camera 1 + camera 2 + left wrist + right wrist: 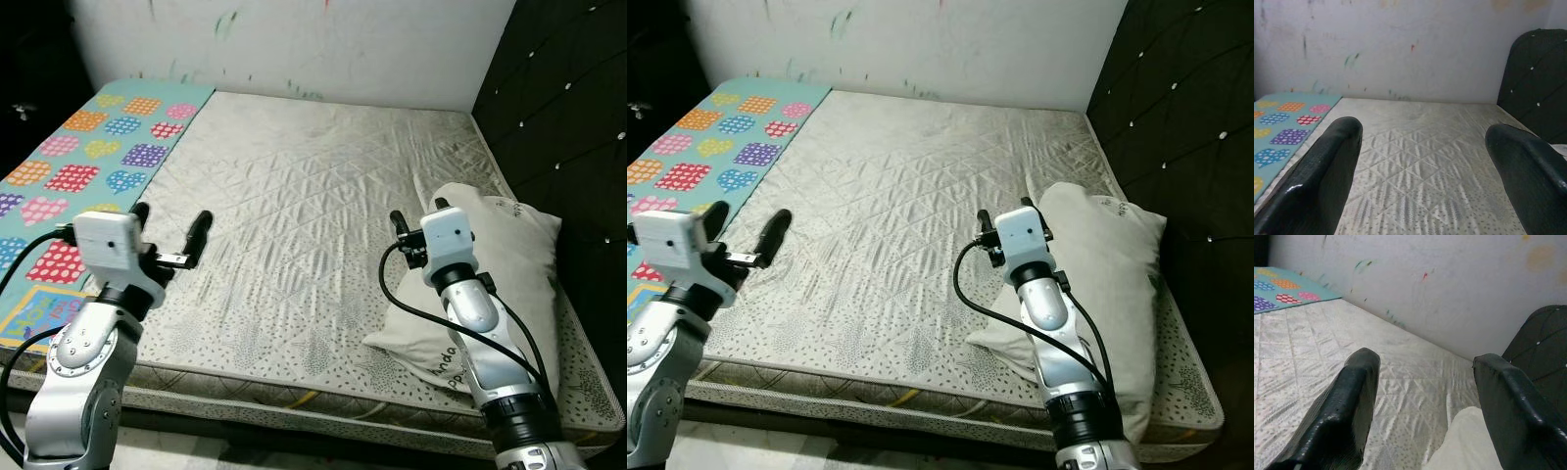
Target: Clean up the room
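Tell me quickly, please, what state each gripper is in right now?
Left gripper: open, empty, above the mattress.
Right gripper: open, empty, by the pillow.

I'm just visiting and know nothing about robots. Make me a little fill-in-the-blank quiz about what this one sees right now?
1. The cream fabric pillow lies on the quilted grey mattress near the robot's ____ arm.
2. The turquoise play mat with coloured patches lies along the mattress's ____ side.
3. The left gripper hovers with its two black fingers ____.
4. The padded headboard with button studs is ____ in colour.

Missing words: right; left; open; black
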Robot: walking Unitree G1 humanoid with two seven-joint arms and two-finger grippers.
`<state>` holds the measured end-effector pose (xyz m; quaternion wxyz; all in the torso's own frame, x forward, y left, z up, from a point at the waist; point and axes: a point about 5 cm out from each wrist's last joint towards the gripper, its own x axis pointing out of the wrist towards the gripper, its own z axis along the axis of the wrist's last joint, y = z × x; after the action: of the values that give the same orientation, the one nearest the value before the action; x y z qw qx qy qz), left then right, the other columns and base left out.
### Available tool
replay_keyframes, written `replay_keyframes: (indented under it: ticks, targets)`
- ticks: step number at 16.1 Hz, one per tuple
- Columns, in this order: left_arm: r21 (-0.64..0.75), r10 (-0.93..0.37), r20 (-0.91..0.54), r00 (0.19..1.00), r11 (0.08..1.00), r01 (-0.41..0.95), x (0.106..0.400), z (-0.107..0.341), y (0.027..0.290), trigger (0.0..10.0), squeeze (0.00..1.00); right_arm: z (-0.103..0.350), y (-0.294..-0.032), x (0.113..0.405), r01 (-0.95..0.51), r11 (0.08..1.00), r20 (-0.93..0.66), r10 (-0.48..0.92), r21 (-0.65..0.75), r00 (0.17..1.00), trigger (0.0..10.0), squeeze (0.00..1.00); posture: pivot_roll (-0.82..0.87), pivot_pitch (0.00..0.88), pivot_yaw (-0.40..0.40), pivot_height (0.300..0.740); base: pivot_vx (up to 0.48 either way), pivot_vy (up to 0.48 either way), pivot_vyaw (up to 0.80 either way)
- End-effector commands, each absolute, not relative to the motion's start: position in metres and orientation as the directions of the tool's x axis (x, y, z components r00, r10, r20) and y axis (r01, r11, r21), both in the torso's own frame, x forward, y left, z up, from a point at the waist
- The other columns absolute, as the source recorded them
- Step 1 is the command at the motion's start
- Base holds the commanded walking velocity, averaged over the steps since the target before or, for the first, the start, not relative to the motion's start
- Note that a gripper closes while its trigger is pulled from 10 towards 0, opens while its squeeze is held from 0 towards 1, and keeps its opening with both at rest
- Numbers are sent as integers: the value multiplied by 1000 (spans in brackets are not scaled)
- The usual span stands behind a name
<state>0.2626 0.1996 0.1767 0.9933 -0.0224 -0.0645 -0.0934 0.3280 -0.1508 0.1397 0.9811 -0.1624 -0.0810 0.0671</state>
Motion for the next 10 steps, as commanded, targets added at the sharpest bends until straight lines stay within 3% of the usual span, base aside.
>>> replay_keyframes:
  ticks: [1,10]
  targets:
    - [-34,-197,133,971,979,203,265,181,197,10000,0,145,-150,331,-99,937,159,160,-336,974,10000,0,-22,0,-39,740,0,0,0]
    - [-58,-207,2,978,977,206,281,134,177,10000,0,139,-167,319,-22,956,147,68,-293,987,10000,0,-147,0,-16,740,0,0,0]
